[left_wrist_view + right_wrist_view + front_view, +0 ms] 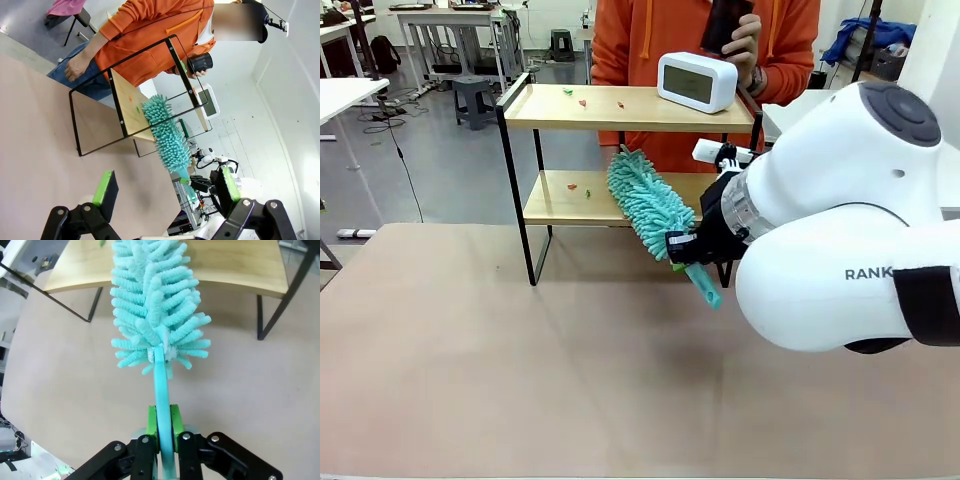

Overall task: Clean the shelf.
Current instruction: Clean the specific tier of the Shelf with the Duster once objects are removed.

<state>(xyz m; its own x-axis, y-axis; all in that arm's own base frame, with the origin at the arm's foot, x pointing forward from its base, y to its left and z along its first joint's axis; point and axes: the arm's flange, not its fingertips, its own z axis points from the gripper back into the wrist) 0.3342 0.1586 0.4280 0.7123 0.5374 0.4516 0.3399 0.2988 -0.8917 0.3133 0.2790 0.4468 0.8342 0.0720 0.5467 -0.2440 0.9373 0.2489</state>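
Currently pinches the teal duster [645, 200] handle with right jaws at centre frame, its head at the lower board of the shelf [620, 108]; holds left jaws spread above the table [520, 350].

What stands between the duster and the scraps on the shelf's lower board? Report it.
Nothing visible. The right gripper holds the duster, its head at the lower board of the shelf; the scraps lie on bare wood just left of it.

right arm [840, 230], right of duster [645, 200]: white rounded shells, grey joint cap, black lettering, black band. left gripper [166, 184]: black links, silver screws, green pads [106, 182]. person [640, 40], beyond duster: orange drawstring top.
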